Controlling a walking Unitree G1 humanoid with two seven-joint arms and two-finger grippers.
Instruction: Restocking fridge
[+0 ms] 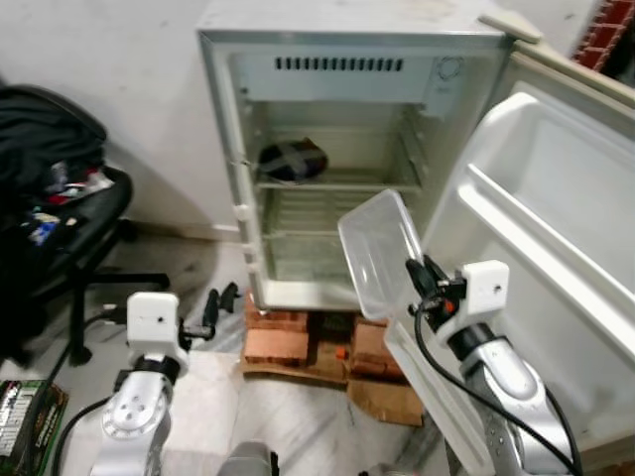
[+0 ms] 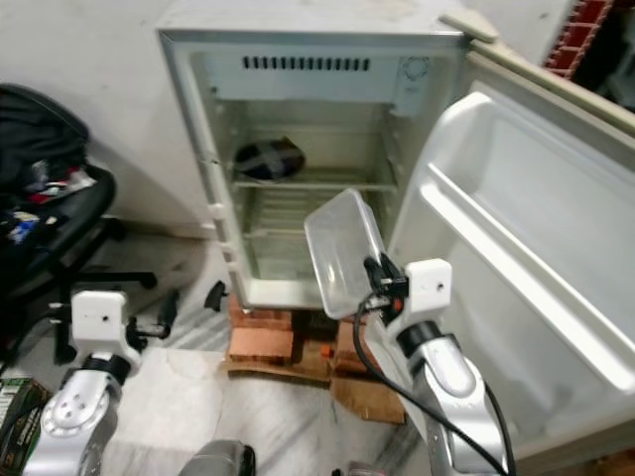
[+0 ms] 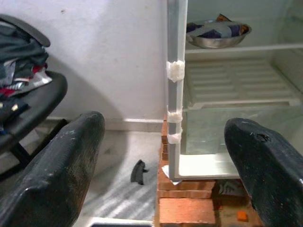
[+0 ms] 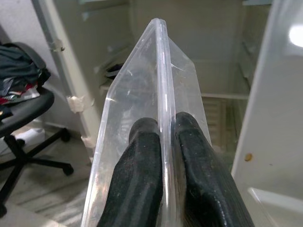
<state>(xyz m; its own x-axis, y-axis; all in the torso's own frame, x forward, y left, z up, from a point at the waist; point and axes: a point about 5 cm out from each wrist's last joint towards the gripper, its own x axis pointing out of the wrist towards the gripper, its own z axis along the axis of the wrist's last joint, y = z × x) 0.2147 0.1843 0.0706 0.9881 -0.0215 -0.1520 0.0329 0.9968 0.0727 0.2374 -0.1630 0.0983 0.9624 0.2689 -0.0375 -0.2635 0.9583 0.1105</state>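
Observation:
A small white fridge (image 1: 223, 149) stands open on bricks, its door (image 1: 556, 238) swung out to the right. On its upper shelf sits a steel bowl (image 1: 292, 159) with dark contents. My right gripper (image 1: 425, 281) is shut on the rim of a clear plastic container (image 1: 379, 253), held tilted in front of the fridge's lower part. In the right wrist view both fingers (image 4: 142, 175) pinch the container's wall (image 4: 158, 75). My left gripper (image 1: 220, 302) is open, low at the left of the fridge, with nothing between its fingers (image 3: 61, 175).
A black office chair (image 1: 69, 228) piled with clothes stands at the left. Bricks (image 1: 278, 342) and cardboard (image 1: 382, 397) lie under the fridge. A small dark object (image 3: 138, 171) lies on the floor near the fridge corner. Pale marble tile (image 1: 213, 397) covers the floor before me.

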